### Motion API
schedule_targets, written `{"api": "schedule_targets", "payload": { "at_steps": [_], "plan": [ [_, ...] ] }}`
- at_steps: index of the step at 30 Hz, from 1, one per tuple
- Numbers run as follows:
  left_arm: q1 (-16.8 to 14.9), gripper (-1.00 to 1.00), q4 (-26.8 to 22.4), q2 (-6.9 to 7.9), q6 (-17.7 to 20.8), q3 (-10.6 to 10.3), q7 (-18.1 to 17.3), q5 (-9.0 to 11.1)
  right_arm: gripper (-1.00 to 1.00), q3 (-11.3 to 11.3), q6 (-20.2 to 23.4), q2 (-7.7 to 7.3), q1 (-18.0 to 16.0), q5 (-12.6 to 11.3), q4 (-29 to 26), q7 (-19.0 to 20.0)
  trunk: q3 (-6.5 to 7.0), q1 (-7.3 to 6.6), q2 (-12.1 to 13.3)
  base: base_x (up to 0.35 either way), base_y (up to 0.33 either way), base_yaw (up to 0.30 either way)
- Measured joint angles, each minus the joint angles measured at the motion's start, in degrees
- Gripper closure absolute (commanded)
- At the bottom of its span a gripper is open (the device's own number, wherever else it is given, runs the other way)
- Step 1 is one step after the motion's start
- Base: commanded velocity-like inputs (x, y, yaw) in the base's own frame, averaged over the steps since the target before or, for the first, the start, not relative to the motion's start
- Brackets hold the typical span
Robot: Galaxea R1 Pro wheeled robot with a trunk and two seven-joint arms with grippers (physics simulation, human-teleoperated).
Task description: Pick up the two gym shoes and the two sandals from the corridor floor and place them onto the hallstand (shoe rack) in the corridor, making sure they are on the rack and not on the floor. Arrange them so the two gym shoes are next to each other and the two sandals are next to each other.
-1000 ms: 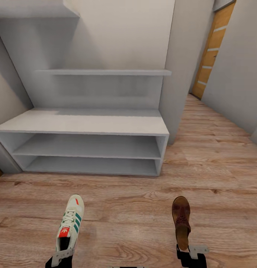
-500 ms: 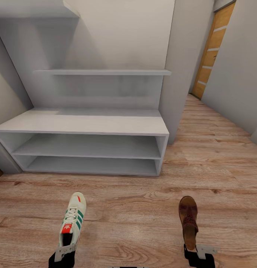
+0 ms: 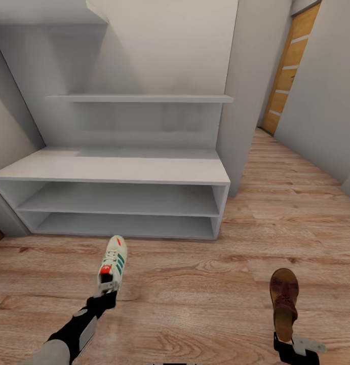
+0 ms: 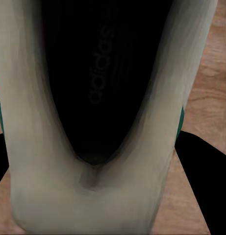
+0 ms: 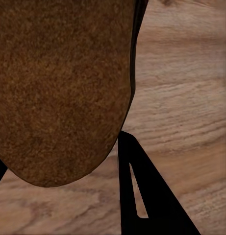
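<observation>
Your left claw (image 3: 108,292) pinched the gym shoe (image 3: 112,262) by its heel, holding it toe-forward above the corridor floor (image 3: 195,284) just in front of the hallstand (image 3: 119,175). Your right claw (image 3: 292,346) gripped the sandal (image 3: 284,302) at its heel, well apart to the right, also over the floor.

Gym shoe (image 4: 100,73): "adidas" wordmark, faint grey lettering printed on dark insole. Red tongue tag: mark too small to read.
</observation>
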Motion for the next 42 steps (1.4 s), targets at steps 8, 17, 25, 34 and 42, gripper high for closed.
{"api": "schedule_targets", "payload": {
  "at_steps": [8, 17, 25, 34, 42],
  "plan": [
    [-9.55, 1.0, 0.13, -0.01, 13.69, -0.16, 0.42, 0.01, 1.0, -0.34, 0.01, -0.15, 0.0, -0.69, -0.09, -0.07, 0.0, 0.0, 0.0, 0.0, 0.0, 0.0],
    [-14.32, 1.0, -1.62, 0.48, 20.57, -3.68, 2.67, 0.03, 1.0, -0.17, 0.09, 0.01, 0.0, -0.64, -0.12, 0.06, 0.0, 0.0, 0.0, 0.0, 0.0, 0.0],
    [-14.17, 1.0, -2.84, 0.34, 21.04, -4.54, 2.93, 0.01, 1.0, -0.16, 0.08, 0.17, 0.0, -0.64, -0.14, 0.08, 0.0, 0.0, 0.0, 0.004, -0.108, 0.0],
    [-14.14, 1.0, -2.89, 0.42, 21.05, -5.16, 3.02, 0.07, 1.0, -0.17, 0.07, 0.3, 0.0, -0.65, -0.1, 0.07, 0.0, -0.01, 0.0, 0.079, -0.265, 0.0],
    [-14.16, 1.0, -2.97, 0.65, 21.02, -5.1, 3.02, 0.06, 1.0, -0.16, 0.07, 0.39, 0.01, -0.62, -0.1, 0.13, 0.0, -0.01, 0.0, 0.14, -0.266, 0.0]
  ]
}}
